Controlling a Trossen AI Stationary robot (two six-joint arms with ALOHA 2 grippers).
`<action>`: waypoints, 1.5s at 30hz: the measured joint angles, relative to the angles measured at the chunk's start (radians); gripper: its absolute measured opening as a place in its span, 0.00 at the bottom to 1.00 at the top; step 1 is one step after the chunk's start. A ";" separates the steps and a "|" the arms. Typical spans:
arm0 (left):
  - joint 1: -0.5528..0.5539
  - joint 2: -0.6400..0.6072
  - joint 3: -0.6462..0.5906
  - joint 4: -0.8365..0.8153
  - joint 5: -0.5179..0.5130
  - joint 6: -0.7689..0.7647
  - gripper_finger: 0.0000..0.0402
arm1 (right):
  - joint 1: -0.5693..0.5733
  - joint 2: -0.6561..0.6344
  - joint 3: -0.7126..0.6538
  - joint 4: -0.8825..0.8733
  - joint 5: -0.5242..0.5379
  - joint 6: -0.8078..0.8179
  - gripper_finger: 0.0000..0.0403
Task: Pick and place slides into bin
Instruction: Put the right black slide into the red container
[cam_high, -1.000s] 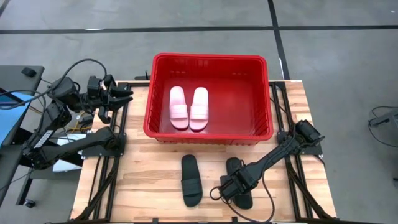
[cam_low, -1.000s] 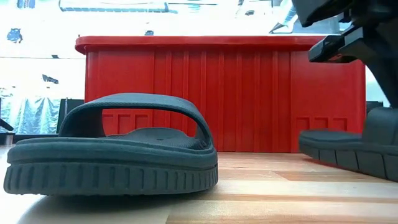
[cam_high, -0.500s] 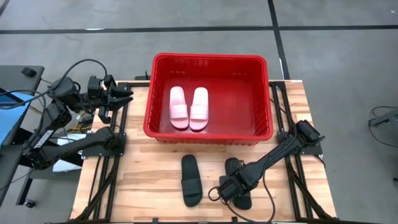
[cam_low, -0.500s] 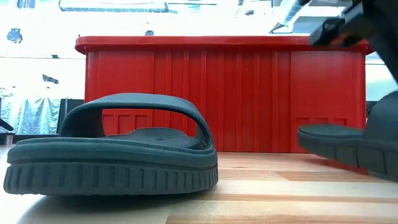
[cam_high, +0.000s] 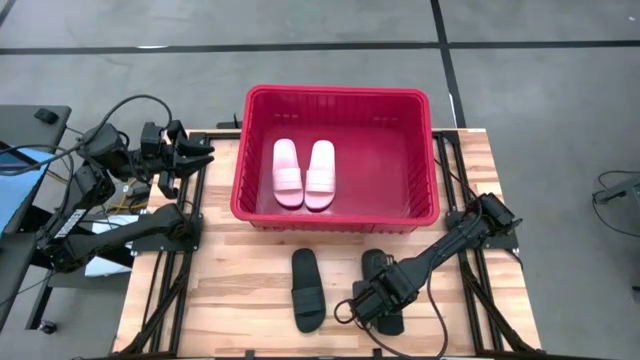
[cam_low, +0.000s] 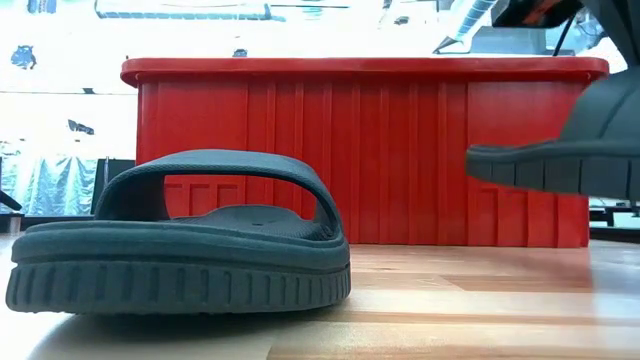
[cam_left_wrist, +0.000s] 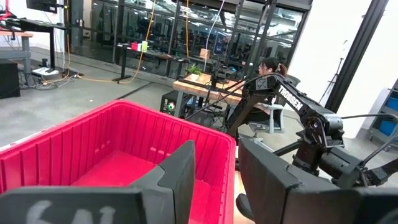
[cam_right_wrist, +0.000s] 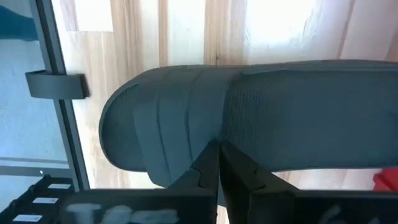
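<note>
Black slide (cam_high: 378, 275) (clear of the table) clenched in right pincer (cam_high: 368, 306).

Red bin, pink pair, black pair on pale wood

The bin (cam_high: 337, 98) shows bright red, ribbed with vertical lines along its walls; two pale pink slides (cam_high: 304, 173) lie inside. At six o'clock from it, two black slides: one (cam_high: 307, 289) on the light, streaky-grained wooden table (cam_high: 232, 270), the other (cam_high: 378, 277) under the dark right gripper (cam_high: 370, 305). Grey floor (cam_high: 520, 80) with black lines surrounds.
</note>
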 joint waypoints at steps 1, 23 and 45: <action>0.000 0.000 0.000 0.000 0.000 0.001 0.28 | 0.000 0.000 0.009 -0.007 0.000 0.000 0.00; 0.000 0.000 0.000 -0.059 0.001 0.006 0.28 | 0.001 -0.001 0.321 -0.208 0.046 0.018 0.00; 0.000 0.000 0.000 -0.067 0.000 -0.018 0.28 | -0.001 -0.002 0.502 -0.283 0.057 -0.077 0.00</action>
